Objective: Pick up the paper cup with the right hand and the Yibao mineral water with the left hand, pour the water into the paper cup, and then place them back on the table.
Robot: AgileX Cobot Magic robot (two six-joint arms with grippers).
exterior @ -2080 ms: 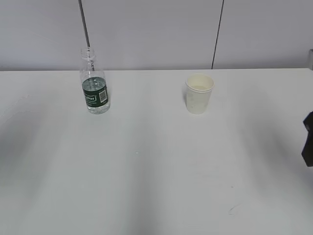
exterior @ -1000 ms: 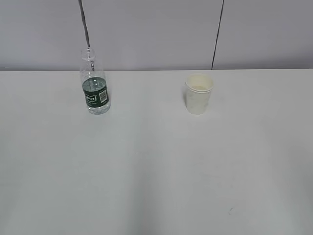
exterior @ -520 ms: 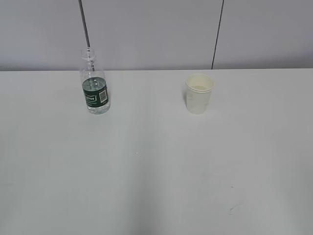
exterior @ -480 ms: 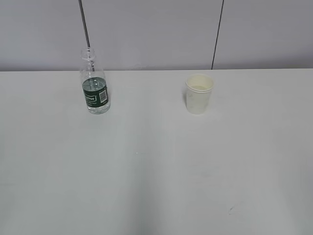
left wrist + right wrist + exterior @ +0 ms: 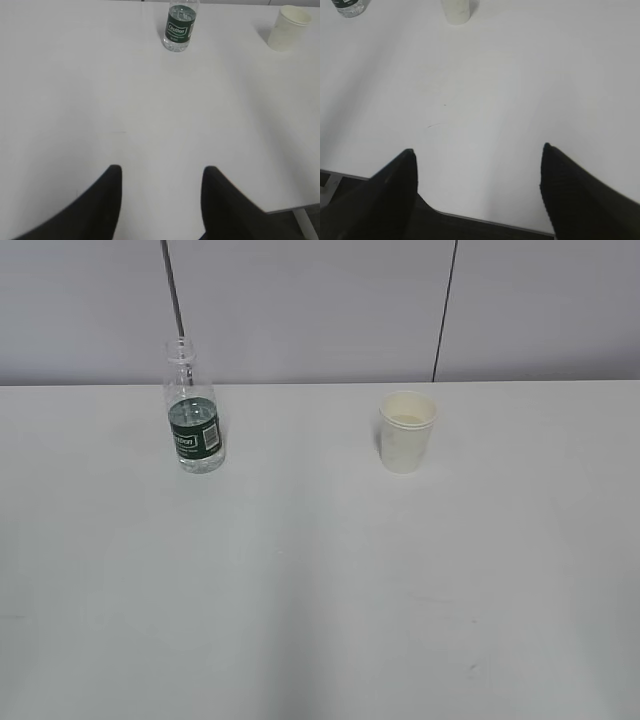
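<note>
The Yibao mineral water (image 5: 194, 420), a clear uncapped bottle with a dark green label, stands upright on the white table (image 5: 320, 580) at the back left. It also shows in the left wrist view (image 5: 180, 29) and at the top left of the right wrist view (image 5: 351, 7). The cream paper cup (image 5: 407, 431) stands upright to its right, also in the left wrist view (image 5: 288, 27) and the right wrist view (image 5: 456, 11). My left gripper (image 5: 161, 171) is open and empty over the table's near edge. My right gripper (image 5: 477, 149) is open and empty there too. Neither arm shows in the exterior view.
A grey wall (image 5: 320, 310) with a dark vertical seam (image 5: 445, 310) stands behind the table. A thin metal rod (image 5: 172, 290) rises behind the bottle. A few small dark marks (image 5: 436, 124) lie on the tabletop. The table's front edge (image 5: 485, 220) shows below my right gripper.
A black arm part at the right edge of the exterior view has left the view. Bottle and cup have not moved.
</note>
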